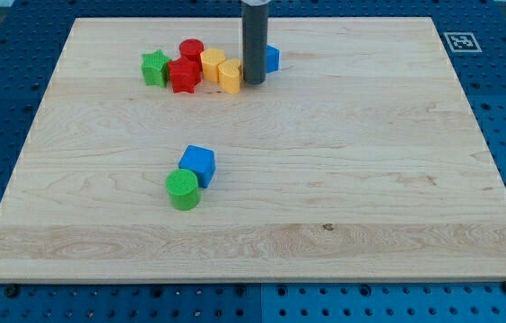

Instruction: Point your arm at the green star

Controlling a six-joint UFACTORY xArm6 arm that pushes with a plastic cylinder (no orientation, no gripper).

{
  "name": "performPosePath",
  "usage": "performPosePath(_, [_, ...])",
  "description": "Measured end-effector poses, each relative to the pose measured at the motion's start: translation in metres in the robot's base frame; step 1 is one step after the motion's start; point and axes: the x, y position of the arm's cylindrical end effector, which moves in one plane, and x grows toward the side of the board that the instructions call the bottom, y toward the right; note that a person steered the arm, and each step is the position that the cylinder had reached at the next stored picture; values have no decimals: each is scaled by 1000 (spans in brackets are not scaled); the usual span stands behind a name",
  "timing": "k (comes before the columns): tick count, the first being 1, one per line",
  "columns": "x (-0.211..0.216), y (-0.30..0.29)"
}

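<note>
The green star lies near the view's top left, at the left end of a cluster of blocks. Touching its right side is a red star, with a red cylinder behind it. My rod comes down from the view's top and my tip rests on the board at the cluster's right end, well to the right of the green star. Between them lie a yellow hexagon and a yellow block, which is just left of my tip.
A blue block sits partly hidden behind the rod. A blue cube and a green cylinder touch each other near the board's middle left. The wooden board lies on a blue perforated table.
</note>
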Motion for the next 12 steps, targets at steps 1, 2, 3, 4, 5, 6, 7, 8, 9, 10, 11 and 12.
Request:
performPosePath(1, [0,-18])
performPosePath(2, [0,-32])
performPosePath(3, [0,-36])
performPosePath(4, [0,-12])
performPosePath(5, [2,15])
performPosePath(6, [28,18])
performPosePath(7, [44,-6])
performPosePath(8, [59,-41])
performPosePath(9, [71,-77])
performPosePath(10, [75,-115])
performPosePath(11, [75,-152])
performPosePath(12, [75,-190])
